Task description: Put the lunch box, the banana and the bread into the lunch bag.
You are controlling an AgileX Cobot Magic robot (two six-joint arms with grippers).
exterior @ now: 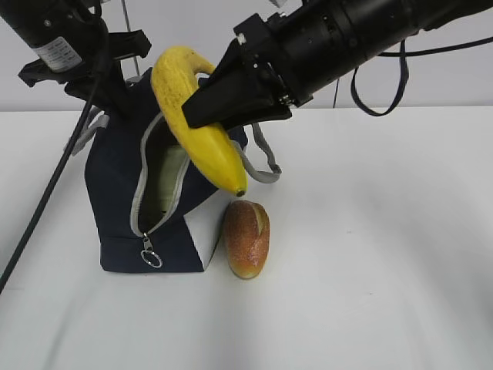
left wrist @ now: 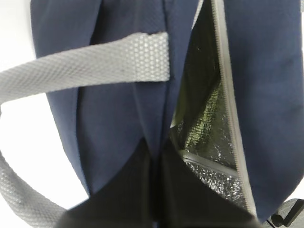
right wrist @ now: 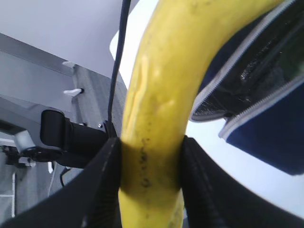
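White table [exterior: 385,270], pale grey wall [exterior: 431,85] behind

banana [exterior: 202,123] above bag [exterior: 115,193], bread [exterior: 246,237] right

left arm: reaches down from the upper left | left gripper [left wrist: 154,190]: jaws pinched together | right arm: enters from the upper right | right gripper [exterior: 202,114]: clamped

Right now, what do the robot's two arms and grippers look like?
Both are matte black. The right arm is a smooth cylinder with a looping black cable; its right gripper has wedge-shaped fingers. The left arm carries a white label and a trailing black cable.
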